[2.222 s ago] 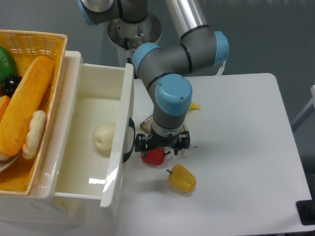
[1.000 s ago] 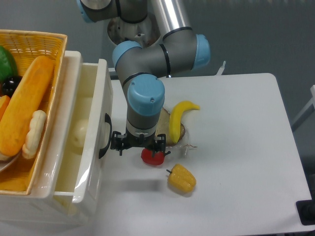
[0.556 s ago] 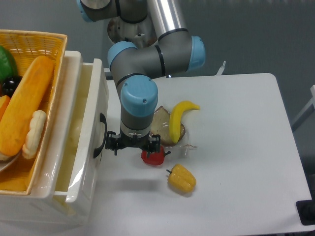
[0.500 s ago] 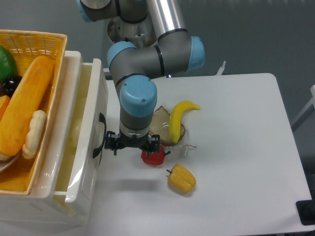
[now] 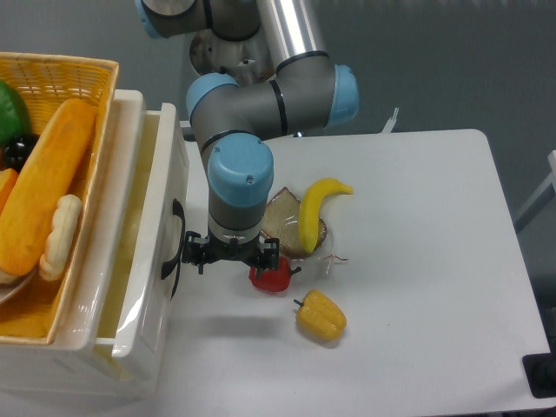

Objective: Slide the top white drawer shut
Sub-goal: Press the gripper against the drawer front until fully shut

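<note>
White table [image 5: 417, 261] below, I push the drawer [image 5: 161, 261] with the gripper [image 5: 228, 258], jaws wide open, and it might slip off the handle [image 5: 176, 248] or graze the red pepper [image 5: 272, 276].

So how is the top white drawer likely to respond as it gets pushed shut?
The top white drawer looks like rigid, glossy plastic, so it probably slides rather than flexes. It appears only slightly open, so little travel remains. The end effector sits by its black handle, low on the front, so slight skewing seems possible.

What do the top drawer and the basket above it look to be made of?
Top white drawer: likely glossy plastic, with smooth white walls and bright glare streaks along the front panel; its handle looks like black plastic. Yellow wicker basket: woven wicker or rattan by its lattice weave, matte yellow.
</note>
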Controlling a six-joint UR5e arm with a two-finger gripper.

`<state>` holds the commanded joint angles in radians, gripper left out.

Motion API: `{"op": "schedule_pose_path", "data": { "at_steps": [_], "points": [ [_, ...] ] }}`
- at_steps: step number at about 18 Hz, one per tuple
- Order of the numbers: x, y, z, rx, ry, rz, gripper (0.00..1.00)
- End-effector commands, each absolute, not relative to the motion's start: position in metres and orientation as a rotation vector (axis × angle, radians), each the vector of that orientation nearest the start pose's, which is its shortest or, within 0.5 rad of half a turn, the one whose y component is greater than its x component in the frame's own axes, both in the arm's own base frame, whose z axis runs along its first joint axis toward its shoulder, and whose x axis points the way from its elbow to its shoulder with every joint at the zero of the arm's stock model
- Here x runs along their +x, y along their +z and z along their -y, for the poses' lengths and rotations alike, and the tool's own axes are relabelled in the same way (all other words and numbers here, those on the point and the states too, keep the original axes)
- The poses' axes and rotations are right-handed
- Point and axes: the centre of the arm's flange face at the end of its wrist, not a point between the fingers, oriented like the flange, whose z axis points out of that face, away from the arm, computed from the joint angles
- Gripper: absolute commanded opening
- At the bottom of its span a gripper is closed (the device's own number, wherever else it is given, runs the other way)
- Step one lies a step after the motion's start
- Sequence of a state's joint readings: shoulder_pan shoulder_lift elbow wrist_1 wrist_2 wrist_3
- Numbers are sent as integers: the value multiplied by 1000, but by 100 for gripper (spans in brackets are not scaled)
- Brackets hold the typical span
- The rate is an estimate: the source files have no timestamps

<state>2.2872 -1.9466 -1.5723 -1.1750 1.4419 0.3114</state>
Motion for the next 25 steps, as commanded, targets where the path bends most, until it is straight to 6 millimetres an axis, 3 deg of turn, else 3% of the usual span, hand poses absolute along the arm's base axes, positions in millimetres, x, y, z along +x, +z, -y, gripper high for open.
{"op": "schedule_pose_path", "data": {
  "at_steps": [25],
  "points": [
    [-284, 309, -566, -3011, -184, 599, 100]
  ]
}}
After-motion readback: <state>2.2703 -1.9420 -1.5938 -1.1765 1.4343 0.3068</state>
